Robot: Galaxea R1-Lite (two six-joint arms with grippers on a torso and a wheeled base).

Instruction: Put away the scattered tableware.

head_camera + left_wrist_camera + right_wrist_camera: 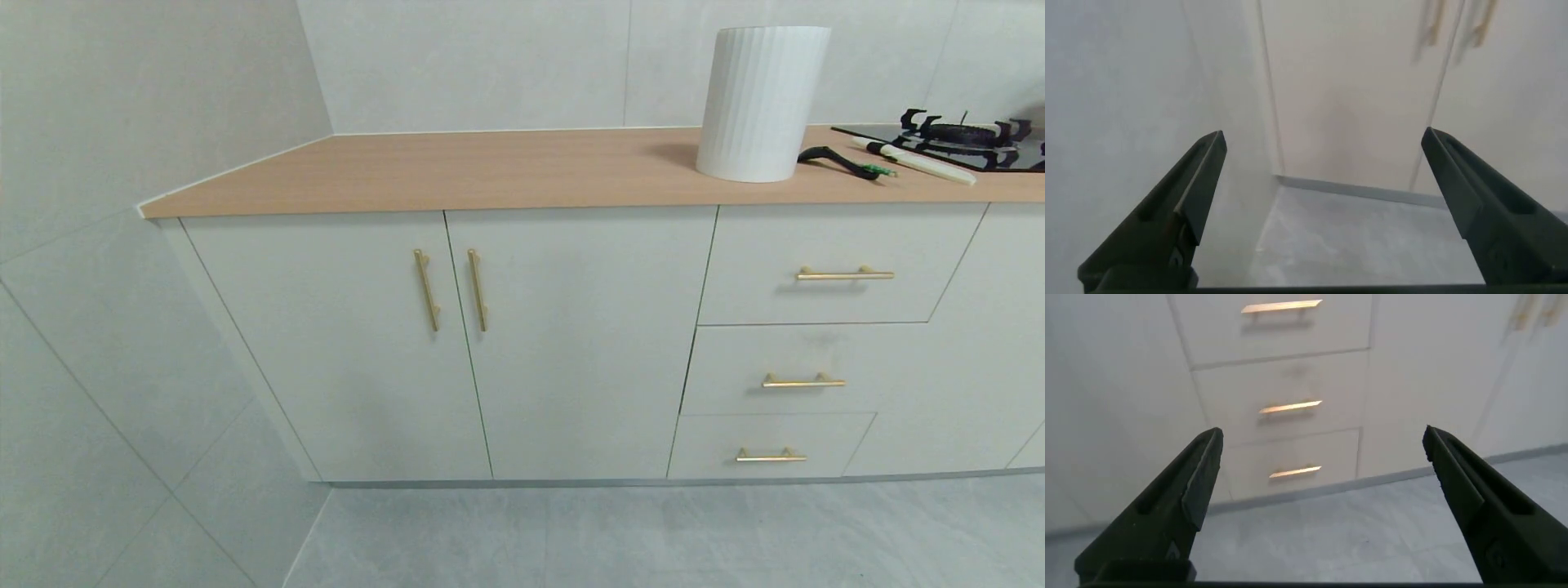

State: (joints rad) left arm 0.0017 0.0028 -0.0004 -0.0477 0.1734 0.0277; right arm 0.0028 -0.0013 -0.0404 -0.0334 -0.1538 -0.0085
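The left gripper [1323, 137] and right gripper [1323, 434] hold their jaws apart, while a black utensil [841, 161] and a cream utensil [922, 162] lie on the tabletop [490, 167] beside the white ribbed container [761, 102].

The desk [457, 171] has open wood from the wall corner as far as the white ribbed canister [761, 102]. The canister stands tall, takes up part of the desk's depth and bars a low sideways pass toward the hob [971, 137]. Between the canister and the hob lie a black-handled utensil [841, 161] and a white-handled utensil [922, 162], close together. The side wall [122, 122] closes the left end. Below, shut cabinet doors [326, 343] and three shut drawers [751, 269] form a flat front, with only the gold handles [426, 290] protruding. Open floor [653, 539] lies before it, where the left gripper [1323, 212] and the right gripper [1323, 506] hang, fingers spread wide.
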